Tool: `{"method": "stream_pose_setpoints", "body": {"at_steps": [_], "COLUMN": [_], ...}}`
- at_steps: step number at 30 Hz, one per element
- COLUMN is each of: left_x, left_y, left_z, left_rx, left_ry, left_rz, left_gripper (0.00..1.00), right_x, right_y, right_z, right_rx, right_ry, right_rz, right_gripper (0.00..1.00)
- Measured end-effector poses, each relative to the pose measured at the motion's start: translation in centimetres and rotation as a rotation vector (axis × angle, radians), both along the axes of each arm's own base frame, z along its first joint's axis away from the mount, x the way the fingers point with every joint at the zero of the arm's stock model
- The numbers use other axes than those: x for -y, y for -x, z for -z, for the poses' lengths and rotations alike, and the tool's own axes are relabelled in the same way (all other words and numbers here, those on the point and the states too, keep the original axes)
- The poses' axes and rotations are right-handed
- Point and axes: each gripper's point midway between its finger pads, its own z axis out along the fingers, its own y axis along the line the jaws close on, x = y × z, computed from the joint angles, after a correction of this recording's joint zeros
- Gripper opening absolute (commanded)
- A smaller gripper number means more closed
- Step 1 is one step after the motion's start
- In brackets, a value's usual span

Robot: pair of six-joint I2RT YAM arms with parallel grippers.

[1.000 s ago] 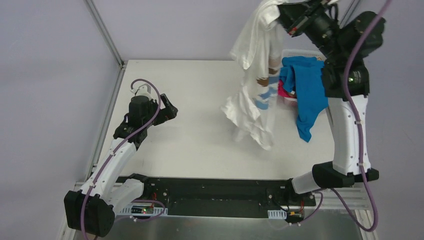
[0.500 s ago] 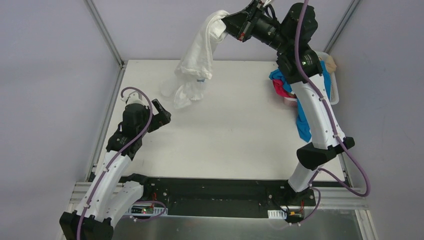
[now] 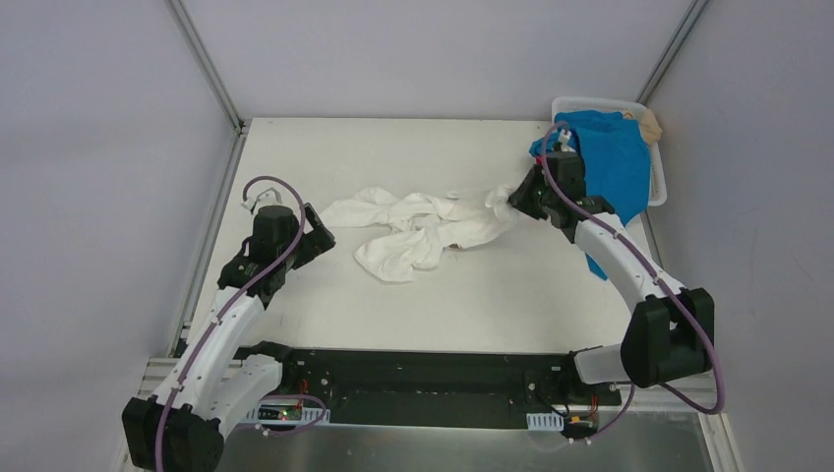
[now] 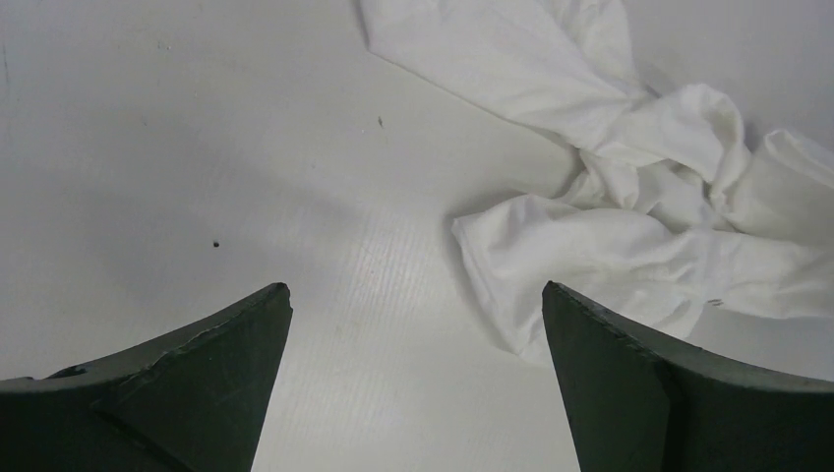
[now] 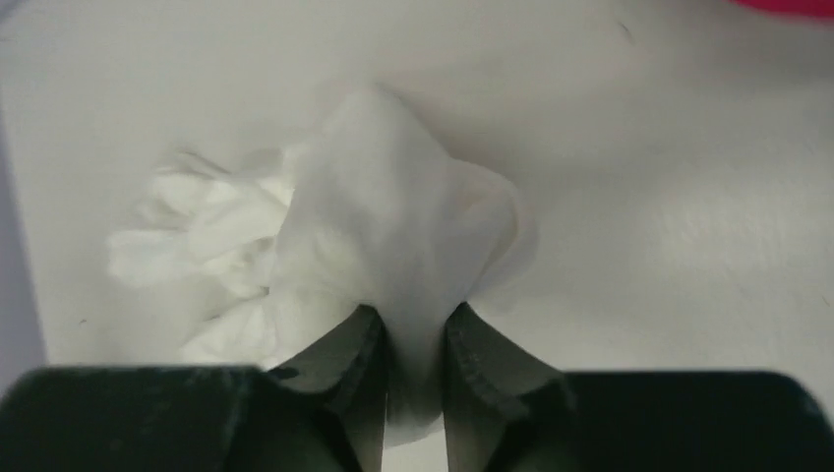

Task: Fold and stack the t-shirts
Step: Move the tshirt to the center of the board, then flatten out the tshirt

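Fingers of the right gripper (image 5: pixel 413 329) are seen almost closed, with a fold of the crumpled white cloth t-shirt (image 5: pixel 393 216) pinched between them well above the white tabletop (image 3: pixel 443 295). From that pinched end the shirt is stretched leftward across the middle of the table in a rumpled, twisted band. Its far end lies just beside the left gripper (image 3: pixel 317 228). That gripper's jaws are spread wide with nothing between them, and the shirt's nearest folds are seen ahead of the right-hand finger (image 4: pixel 639 393) without being touched.

Close behind the right wrist, a bright blue cloth t-shirt (image 3: pixel 610 162) is draped over the near rim of a white plastic basket (image 3: pixel 600 101) and hangs down onto the table beside the right forearm. A bundle of tan cloth (image 3: pixel 649 125) is tucked in the basket's far right corner. The basket is set in the table's far right corner, against the pale wall panels.

Bare tabletop is seen between the white shirt and the near edge, and again between the shirt and the far edge. The table's left edge runs close beside the left arm.
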Motion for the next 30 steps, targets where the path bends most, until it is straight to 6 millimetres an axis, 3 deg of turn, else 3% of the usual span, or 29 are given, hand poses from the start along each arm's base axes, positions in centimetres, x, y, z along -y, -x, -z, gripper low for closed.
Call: {"method": "stream_pose_setpoints", "body": {"at_steps": [3, 5, 6, 10, 13, 16, 19, 21, 26, 30], "left_x": [-0.1, 0.0, 0.0, -0.9, -2.4, -3.2, -3.0, -2.7, -1.7, -0.7], "left_y": [-0.3, -0.5, -0.6, -2.0, -3.9, -6.5, -9.4, -11.2, -14.4, -15.8], "left_z": [1.8, 3.3, 3.9, 5.1, 5.6, 6.5, 7.7, 8.7, 11.2, 11.8], "left_rx": [-0.069, -0.130, -0.158, -0.225, -0.246, -0.286, -0.324, -0.345, -0.403, -0.409], "left_ry": [-0.013, -0.018, -0.022, -0.008, 0.016, 0.029, 0.047, 0.062, 0.111, 0.152], "left_rz": [-0.013, -0.022, -0.026, -0.081, -0.142, -0.173, -0.164, -0.155, -0.117, -0.079], "left_gripper": [1.00, 1.00, 1.00, 1.00, 1.00, 1.00, 1.00, 0.99, 0.84, 0.58], "right_x": [4.8, 6.3, 6.6, 6.8, 5.9, 4.6, 4.1, 3.6, 1.6, 0.5], "right_y": [2.3, 3.8, 4.0, 3.7, 4.2, 4.7, 4.0, 2.8, -2.0, -5.0], "right_z": [7.3, 9.5, 9.7, 8.6, 6.6, 4.7, 4.0, 4.0, 5.7, 8.5], "right_rx": [-0.176, -0.249, -0.259, -0.199, -0.115, -0.040, -0.018, -0.021, -0.044, -0.093], "right_ry": [0.106, 0.156, 0.171, 0.231, 0.290, 0.308, 0.336, 0.360, 0.434, 0.482], "right_rz": [0.127, 0.164, 0.171, 0.174, 0.138, 0.063, 0.013, -0.022, -0.116, -0.158], "right_gripper": [0.73, 0.97, 0.99, 0.99, 0.99, 0.99, 0.99, 0.99, 0.99, 0.99]}}
